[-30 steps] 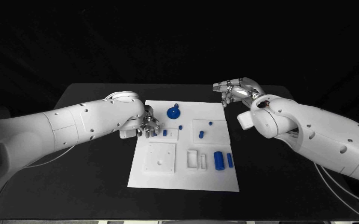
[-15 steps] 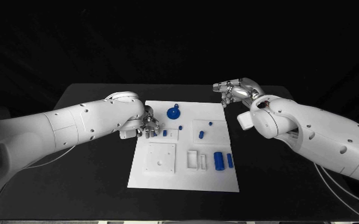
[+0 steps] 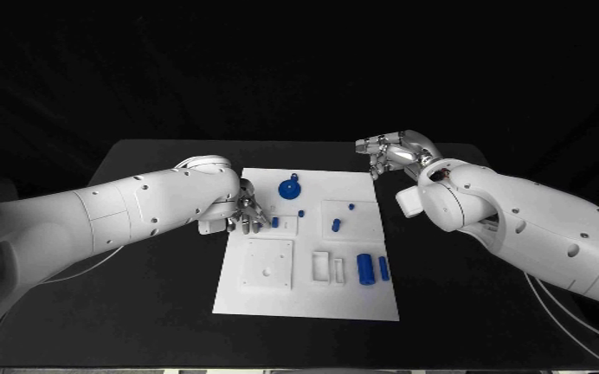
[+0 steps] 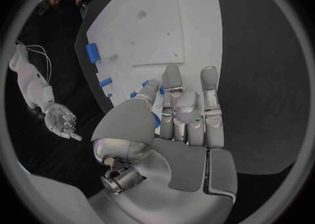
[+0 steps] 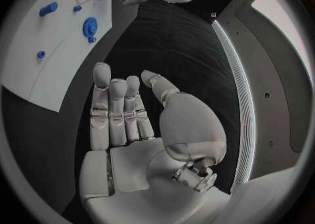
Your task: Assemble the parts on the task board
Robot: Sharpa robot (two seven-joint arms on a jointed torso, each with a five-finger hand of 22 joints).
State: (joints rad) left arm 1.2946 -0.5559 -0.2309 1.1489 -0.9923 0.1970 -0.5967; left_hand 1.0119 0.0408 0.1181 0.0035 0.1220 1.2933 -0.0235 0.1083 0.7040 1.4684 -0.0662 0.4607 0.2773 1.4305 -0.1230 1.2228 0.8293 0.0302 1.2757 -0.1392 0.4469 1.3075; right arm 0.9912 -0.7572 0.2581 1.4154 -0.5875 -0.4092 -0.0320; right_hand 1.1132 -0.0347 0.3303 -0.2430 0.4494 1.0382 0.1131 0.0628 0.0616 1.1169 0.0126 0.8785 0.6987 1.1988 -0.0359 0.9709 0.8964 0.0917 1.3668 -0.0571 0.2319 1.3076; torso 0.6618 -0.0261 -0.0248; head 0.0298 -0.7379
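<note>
1. Likely trouble at the near-left part of the task board (image 3: 312, 300): left hand (image 3: 246, 216) low over the board's left edge, with a small blue part (image 3: 274, 221) just beside its fingertips. Could easily nudge that part sideways or tip it, judging by how close the fingers (image 4: 172, 85) lie to it.
2. Second risk, if pinched at all: too shallow a hold between thumb and fingers. Might let so small a piece twist or drop back onto the board out of line with its seat.
3. Third risk: pressing down on the board's left edge and shifting the whole plate, which would disturb the round blue part (image 3: 290, 188) toward the board's far side and the blue cylinder (image 3: 364, 267) toward its near right.
4. Left hand: middle fingers curled in, outer ones straighter and apart, thumb brought in toward them, blue showing in the gap between. Cannot tell whether actually gripping the part or only touching beside it.
5. Right hand (image 3: 397, 151): held off the board, beyond its far-right corner. Fingers (image 5: 102, 82) extended side by side, thumb apart, palm bare, holding and touching nothing.
</note>
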